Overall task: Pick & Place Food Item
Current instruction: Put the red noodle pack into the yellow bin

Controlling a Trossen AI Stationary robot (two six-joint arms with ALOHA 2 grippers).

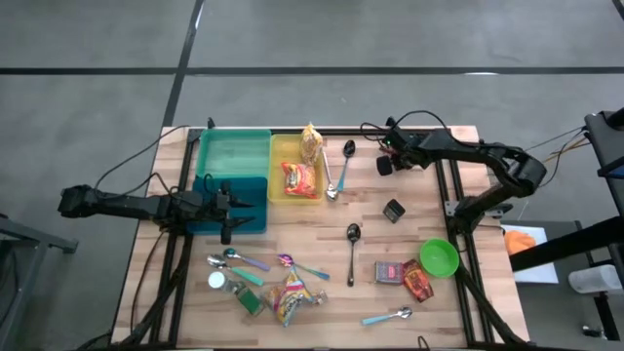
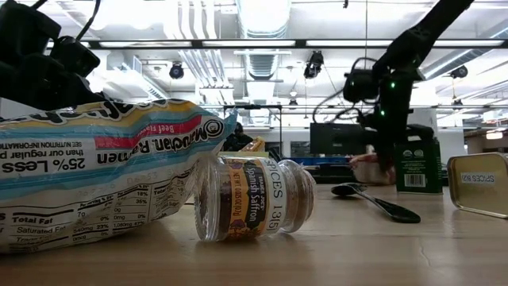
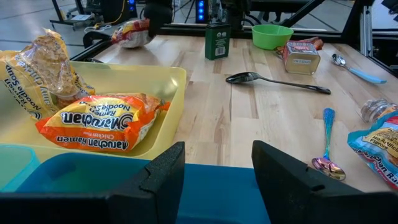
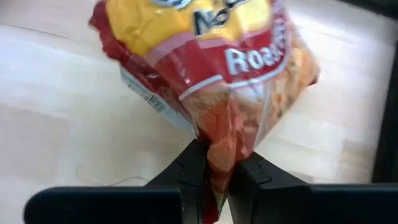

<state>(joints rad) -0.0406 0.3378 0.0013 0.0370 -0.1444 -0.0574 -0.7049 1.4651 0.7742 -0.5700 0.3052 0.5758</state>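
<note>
The right gripper [image 4: 216, 180] has its fingers clamped on the crumpled end of a red and yellow noodle packet [image 4: 211, 68], held above the far right of the table [image 1: 390, 253]. The left gripper [image 3: 217, 171], fingers apart, is over the blue bin [image 1: 210, 200]. The table is pale wood planks; beyond it is a grey floor.

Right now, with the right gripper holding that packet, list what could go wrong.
1. The right gripper pinches only the edge of the packet. Most of it sticks out unsupported, so it may slip.
2. The yellow tray already holds a ramen pack and another bag. If that is the goal, a third may catch the rim or land on the spoons beside it.
</note>
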